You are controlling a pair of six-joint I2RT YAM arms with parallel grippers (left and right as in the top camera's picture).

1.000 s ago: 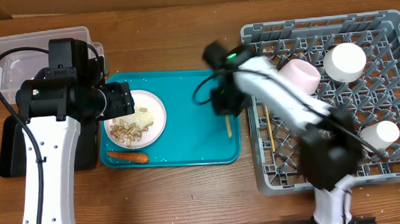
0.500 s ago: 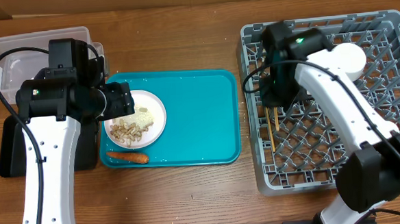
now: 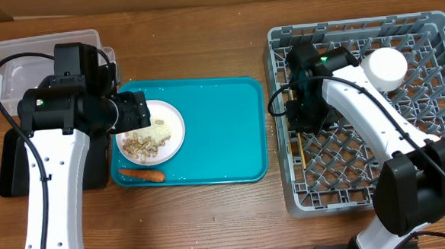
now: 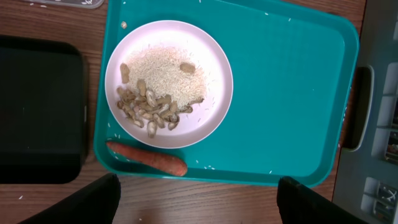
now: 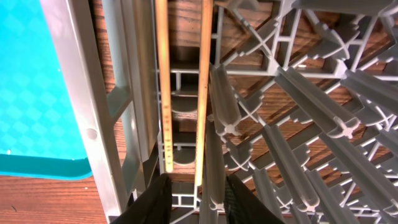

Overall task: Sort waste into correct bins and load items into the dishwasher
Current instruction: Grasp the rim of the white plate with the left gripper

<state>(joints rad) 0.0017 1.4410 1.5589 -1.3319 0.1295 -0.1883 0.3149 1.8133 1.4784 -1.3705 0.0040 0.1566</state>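
The right hand [image 5: 198,182] hangs low over the left edge of the grey dish rack [image 3: 355,26], its jaws parted only a little and gripping nothing. Just beyond its fingertips [image 5: 157,200] the two wooden chopsticks [image 5: 163,93] lie side by side and roughly parallel on the rack's floor, close along its left wall. An upturned white bowl [image 3: 387,66] sits farther back in the rack. The left hand [image 4: 198,182] hovers above the teal tray [image 4: 286,93], jaws spread wide and empty. Under it stands the round plate [image 4: 168,84], heaped with rice and peanut scraps, and the orange carrot [image 4: 146,158] lies just in front of the plate, on the tray. The black tray [image 4: 37,106] rests on the tabletop [image 3: 212,216] beside the teal tray, with the clear tub [image 3: 20,51] behind it.
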